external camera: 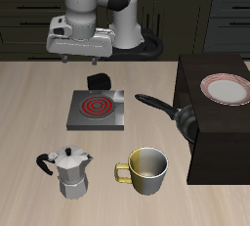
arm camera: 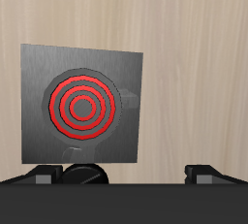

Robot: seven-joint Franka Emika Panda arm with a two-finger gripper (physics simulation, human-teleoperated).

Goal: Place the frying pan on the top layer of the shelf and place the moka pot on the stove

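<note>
The frying pan (external camera: 185, 120) is black and rests partly inside the dark shelf (external camera: 217, 137), its long handle (external camera: 153, 102) pointing toward the stove. The grey stove (external camera: 96, 109) with its red spiral ring lies mid-table, with its black knob block (external camera: 99, 80) at the back. The silver moka pot (external camera: 71, 171) stands near the table's front edge, in front of the stove. My gripper (external camera: 86, 54) hangs open and empty above the table behind the stove. In the wrist view the stove (arm camera: 82, 102) and knob block (arm camera: 85, 175) show between my spread fingertips (arm camera: 44, 175).
A yellow-grey mug (external camera: 146, 169) stands beside the moka pot near the front edge. A white plate with a red rim (external camera: 227, 89) lies on the shelf's top, toward its back.
</note>
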